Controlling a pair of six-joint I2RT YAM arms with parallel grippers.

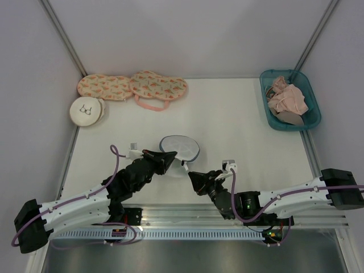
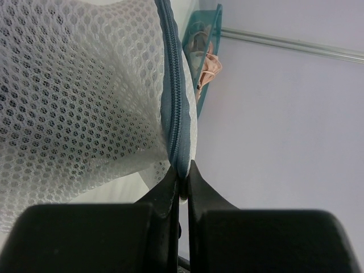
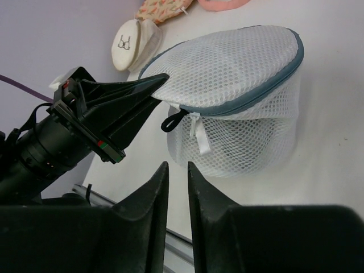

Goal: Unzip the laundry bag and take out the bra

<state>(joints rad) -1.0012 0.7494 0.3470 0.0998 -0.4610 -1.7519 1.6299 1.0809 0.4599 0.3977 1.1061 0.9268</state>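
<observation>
The laundry bag (image 1: 181,149) is a white mesh pouch with a dark zipper rim, held up over the table's middle front. My left gripper (image 1: 170,154) is shut on the bag's rim at its left edge; the left wrist view shows the zipper rim (image 2: 173,102) pinched between my jaws (image 2: 183,170). My right gripper (image 1: 191,175) is just in front of the bag, jaws a narrow gap apart and empty (image 3: 177,165). A dark zipper pull (image 3: 173,120) and a white ribbon (image 3: 200,136) hang at the bag's (image 3: 239,74) front. The bra is hidden.
Two pink patterned cases (image 1: 133,86) and a cream round pouch (image 1: 86,111) lie at the back left. A teal basket (image 1: 267,102) with pink and beige garments (image 1: 290,99) stands at the back right. A metal rail (image 1: 187,213) runs along the near edge.
</observation>
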